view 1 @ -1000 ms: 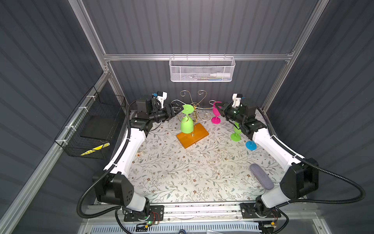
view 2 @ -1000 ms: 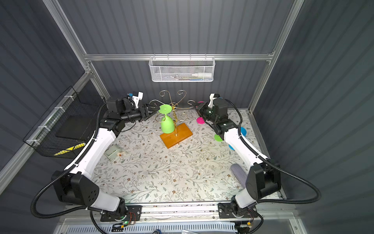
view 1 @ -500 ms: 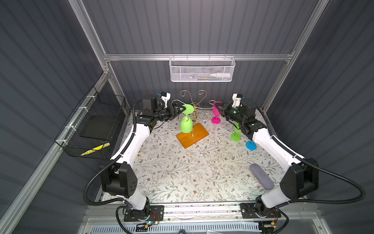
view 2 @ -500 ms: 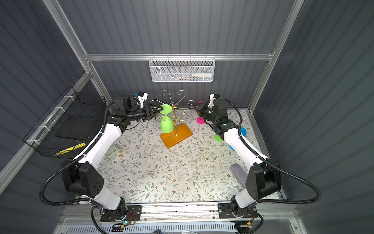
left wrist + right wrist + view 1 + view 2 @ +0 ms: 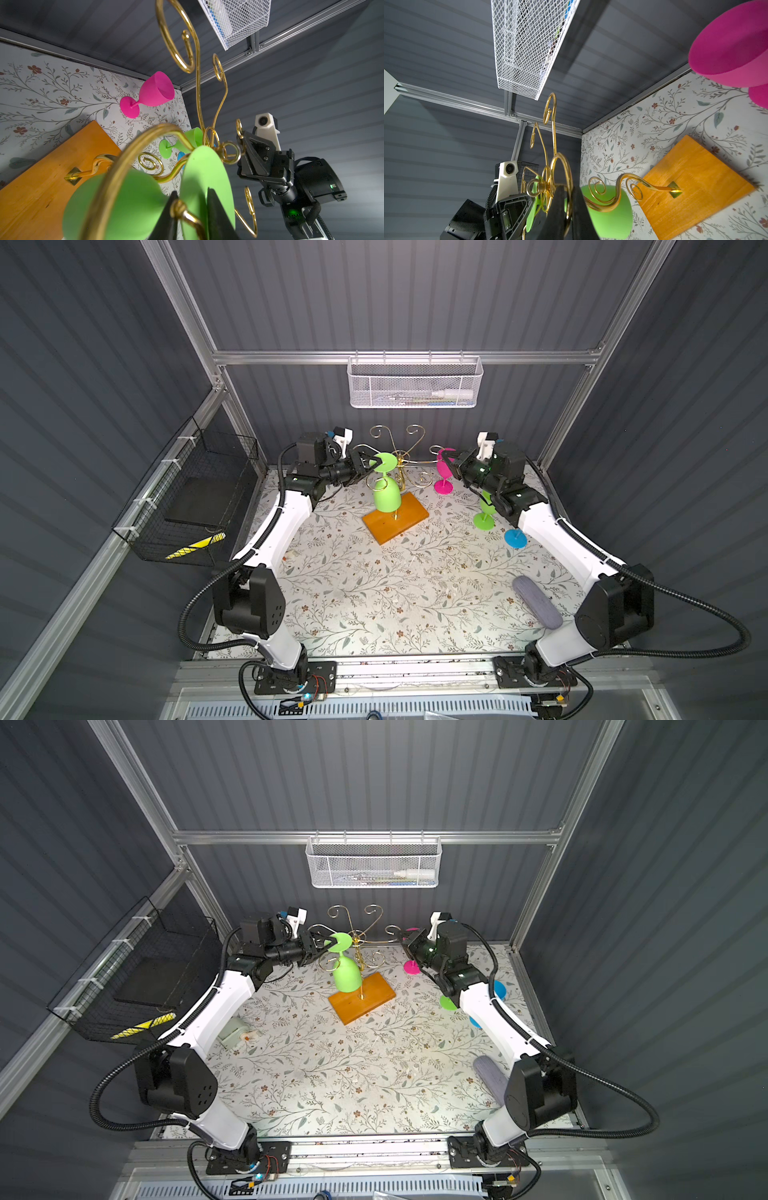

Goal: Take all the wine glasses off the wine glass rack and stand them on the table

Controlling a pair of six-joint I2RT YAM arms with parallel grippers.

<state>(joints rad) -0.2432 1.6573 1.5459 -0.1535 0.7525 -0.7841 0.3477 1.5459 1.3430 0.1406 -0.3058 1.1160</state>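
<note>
A lime green wine glass [image 5: 386, 499] [image 5: 347, 977] hangs upside down from the wine glass rack [image 5: 395, 517] [image 5: 361, 998], gold scroll wire on an orange wooden base. My left gripper [image 5: 371, 461] [image 5: 328, 942] is at the glass's round foot. In the left wrist view its gripper [image 5: 192, 191] has a black finger on each side of the foot disc, and a gold wire crosses in front. My right gripper [image 5: 442, 455] [image 5: 402, 937] is at the rack's right arm. In the right wrist view its gripper [image 5: 568, 188] is shut on a gold wire loop.
A pink glass [image 5: 444, 485] [image 5: 155, 91], a second green glass [image 5: 484, 520] and a blue one [image 5: 515, 538] stand by the right arm. A grey-purple oblong [image 5: 536, 608] lies at front right. A white mesh basket [image 5: 415, 383] hangs on the back wall, a black one [image 5: 195, 497] on the left.
My left arm has swung right to the green glass's foot, and its jaws have narrowed around it. The right arm and the rack have not moved.
</note>
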